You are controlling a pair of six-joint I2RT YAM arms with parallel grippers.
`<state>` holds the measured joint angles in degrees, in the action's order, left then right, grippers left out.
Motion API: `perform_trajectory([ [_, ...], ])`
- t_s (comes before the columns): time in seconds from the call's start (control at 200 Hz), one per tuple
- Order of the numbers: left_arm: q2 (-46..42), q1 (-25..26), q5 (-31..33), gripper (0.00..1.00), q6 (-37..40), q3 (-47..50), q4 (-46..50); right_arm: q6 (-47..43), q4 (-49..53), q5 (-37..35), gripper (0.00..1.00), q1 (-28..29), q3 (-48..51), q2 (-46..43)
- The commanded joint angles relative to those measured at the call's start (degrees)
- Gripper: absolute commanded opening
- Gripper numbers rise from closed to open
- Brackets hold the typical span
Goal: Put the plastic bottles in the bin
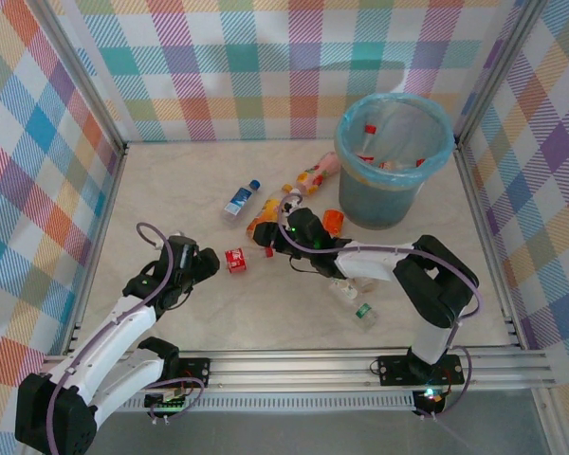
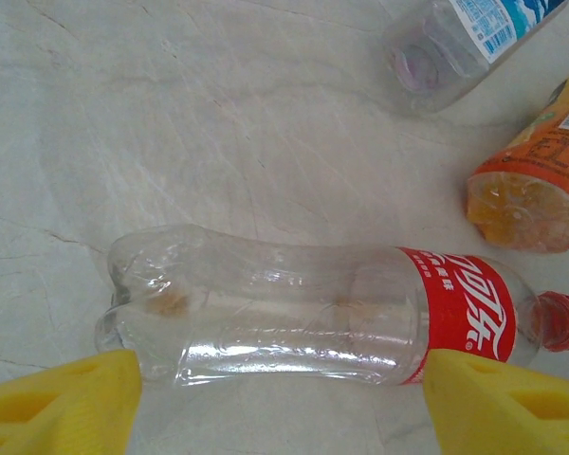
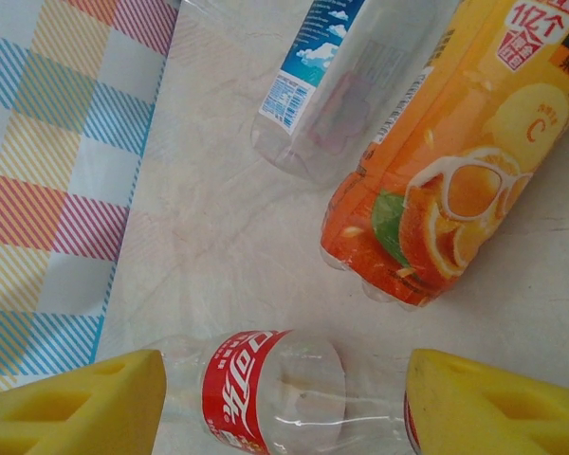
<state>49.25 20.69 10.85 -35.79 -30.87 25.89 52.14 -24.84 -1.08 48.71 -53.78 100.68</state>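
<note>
In the left wrist view a clear bottle with a red label and red cap [image 2: 303,318] lies crosswise on the table. My left gripper [image 2: 284,403] is open, one yellow finger at each end of the bottle. From above, its red label [image 1: 235,259] lies just right of the left gripper [image 1: 209,262]. My right gripper [image 3: 284,408] is open over a clear red-labelled bottle [image 3: 266,389] lying across its gap. An orange bottle [image 3: 446,161] and a blue-labelled bottle [image 3: 341,76] lie beyond it. The bin [image 1: 394,156] stands at the back right, with the right gripper [image 1: 280,235] to its left.
More bottles lie about: a pink one by the bin [image 1: 318,173], an orange one [image 1: 334,220] beside the right wrist, and green-capped clear ones [image 1: 364,314] under the right forearm. A few bottles lie inside the bin [image 1: 368,137]. Plaid walls close in three sides.
</note>
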Motion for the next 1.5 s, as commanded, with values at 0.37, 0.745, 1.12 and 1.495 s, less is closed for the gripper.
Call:
perform_trajectory([
  [0.37,0.78,-0.56,-1.78,0.78,1.78,-4.11,2.13,2.18,-4.67,-2.12,0.71,0.51,3.89,-1.93],
  [0.745,1.39,-0.64,-2.26,0.78,1.71,-0.69,0.58,4.06,-6.02,-2.68,0.71,0.52,3.94,-0.62],
  [1.12,1.9,-0.65,-2.4,0.78,0.13,3.89,-2.0,5.91,-7.86,-2.22,0.7,0.33,4.25,1.39],
  [1.495,-4.46,-0.74,-0.27,0.75,0.84,-1.5,2.53,9.47,-8.99,-2.5,0.7,0.26,4.1,5.17],
])
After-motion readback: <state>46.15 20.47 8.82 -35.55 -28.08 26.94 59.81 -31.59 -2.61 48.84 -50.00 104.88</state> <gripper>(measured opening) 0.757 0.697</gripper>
